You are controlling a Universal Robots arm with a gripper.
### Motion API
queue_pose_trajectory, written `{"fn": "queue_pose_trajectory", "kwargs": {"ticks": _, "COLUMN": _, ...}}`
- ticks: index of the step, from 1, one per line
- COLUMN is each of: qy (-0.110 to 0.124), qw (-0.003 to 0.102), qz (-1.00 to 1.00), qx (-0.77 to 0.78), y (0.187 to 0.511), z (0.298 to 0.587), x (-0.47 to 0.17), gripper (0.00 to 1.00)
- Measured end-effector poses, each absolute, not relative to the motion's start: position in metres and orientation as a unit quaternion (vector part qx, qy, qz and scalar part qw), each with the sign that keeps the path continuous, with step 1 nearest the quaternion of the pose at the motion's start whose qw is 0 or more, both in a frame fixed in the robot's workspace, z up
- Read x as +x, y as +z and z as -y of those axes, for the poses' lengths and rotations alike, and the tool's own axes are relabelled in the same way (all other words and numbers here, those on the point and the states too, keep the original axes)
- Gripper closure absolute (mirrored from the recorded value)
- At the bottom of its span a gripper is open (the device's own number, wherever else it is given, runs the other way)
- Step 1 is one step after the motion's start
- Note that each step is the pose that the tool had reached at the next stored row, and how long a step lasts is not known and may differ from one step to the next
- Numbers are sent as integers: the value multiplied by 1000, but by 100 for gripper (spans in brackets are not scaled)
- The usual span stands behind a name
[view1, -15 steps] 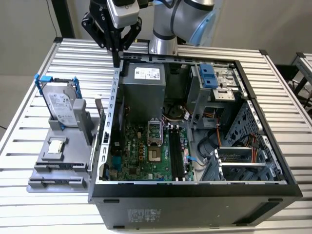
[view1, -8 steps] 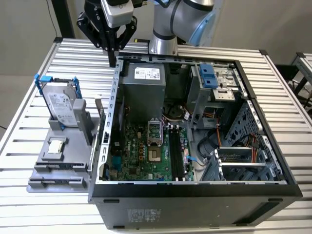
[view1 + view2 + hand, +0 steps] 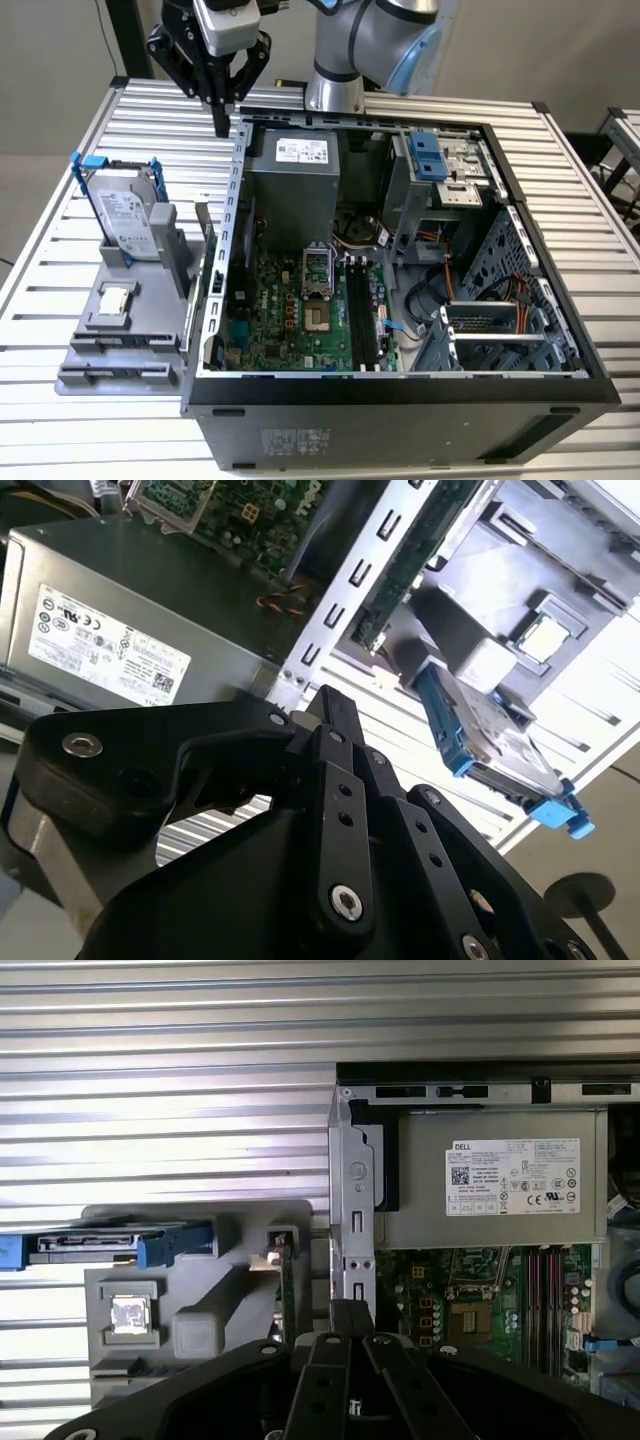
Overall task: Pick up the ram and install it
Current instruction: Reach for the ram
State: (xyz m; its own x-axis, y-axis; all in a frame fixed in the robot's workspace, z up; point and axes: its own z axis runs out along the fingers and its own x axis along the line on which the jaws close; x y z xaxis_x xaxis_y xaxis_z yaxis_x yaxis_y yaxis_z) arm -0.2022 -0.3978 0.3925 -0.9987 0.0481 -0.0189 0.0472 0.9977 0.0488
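Observation:
The ram (image 3: 284, 1295) stands on its long edge in a grey holder (image 3: 120, 335), close to the computer case's outer wall. In the second wrist view the ram (image 3: 405, 570) shows as a narrow greenish board. My gripper (image 3: 221, 122) hangs high above the table by the case's far corner on the exterior view's left. Its black fingers (image 3: 350, 1312) are shut with nothing between them, well above and beyond the ram. The motherboard's black memory slots (image 3: 362, 320) lie open inside the case (image 3: 400, 395).
The grey holder also carries a silver hard drive (image 3: 128, 215) in a blue-clipped frame and a small square silver chip (image 3: 117, 297). A grey power supply (image 3: 295, 185) and a drive cage (image 3: 445, 165) fill the case's far end. Cables (image 3: 440, 290) run beside the slots.

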Motion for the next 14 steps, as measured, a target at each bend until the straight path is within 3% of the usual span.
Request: {"fn": "queue_pose_trajectory", "kwargs": {"ticks": 14, "qy": 24, "qw": 10, "qz": -999, "qx": 22, "y": 392, "z": 397, "x": -224, "gripper": 100}}
